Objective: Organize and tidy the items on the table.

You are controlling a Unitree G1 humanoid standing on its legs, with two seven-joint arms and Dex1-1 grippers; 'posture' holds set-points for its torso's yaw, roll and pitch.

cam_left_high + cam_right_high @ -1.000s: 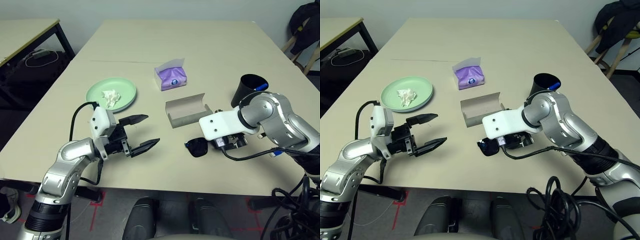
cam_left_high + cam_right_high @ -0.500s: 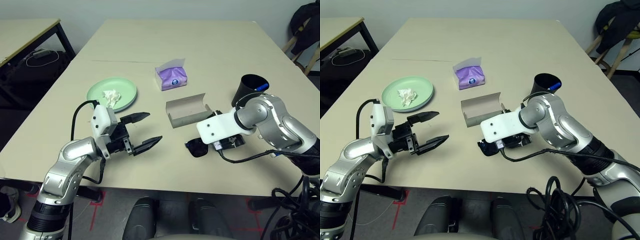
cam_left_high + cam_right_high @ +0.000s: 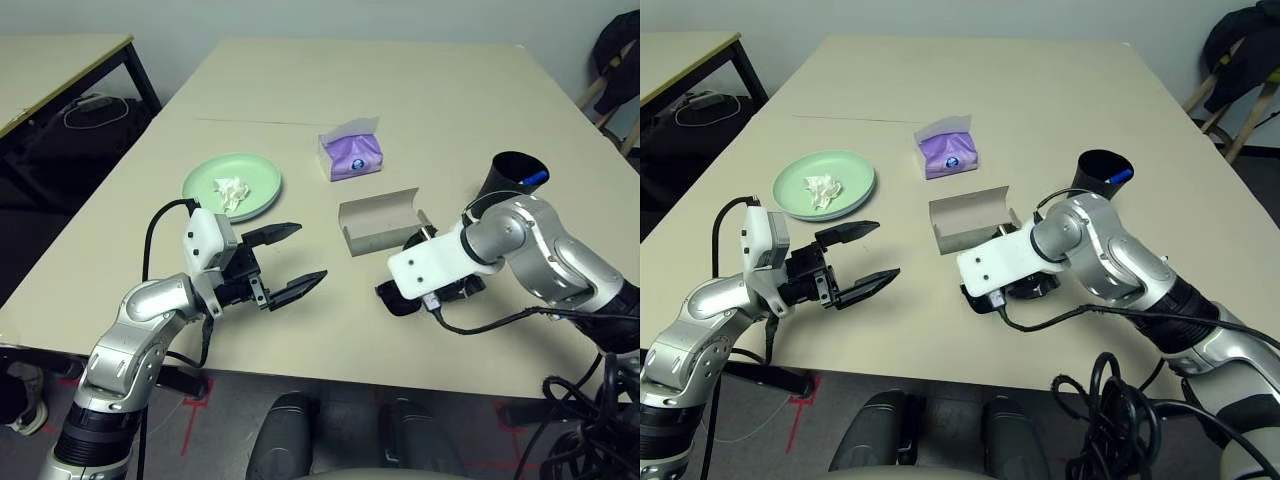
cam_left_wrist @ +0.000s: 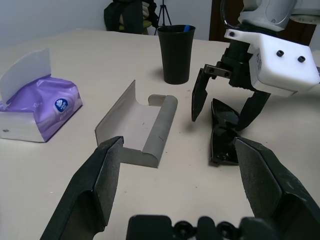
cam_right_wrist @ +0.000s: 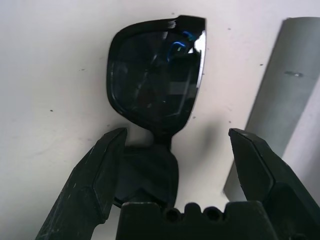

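We see the right claw [image 4: 227, 107] pointing steeply down over the black sunglasses [image 5: 155, 95], which lie flat on the worktop [image 3: 400, 90] near its front edge. Its two black fingers [image 5: 95, 175] stand wide apart, one on each side of the frame near the bridge, and they hold nothing; we cannot tell whether the tips touch the surface. Just beyond the sunglasses lies the grey glasses case [image 3: 378, 220], open, its lid raised. It sits just beside the right claw and crowds that side of the frame.

The black cup [image 3: 510, 178] stands upright further back on the right, with something blue [image 3: 535, 178] poking out at its rim. A purple tissue pack [image 3: 350, 155] sits behind the case toward the middle of the worktop, a white sheet sticking up from it.

On the left, the mint green plate [image 3: 255, 185] carries the crumpled white tissue [image 3: 232, 190]. The left claw [image 3: 288, 262] hovers above the worktop in front of the plate, pointing level toward the sunglasses, its fingers spread wide and empty. Bare worktop lies between it and the sunglasses.

A smaller table [image 3: 60, 50] with black legs stands off to the far left, with cables beneath it.
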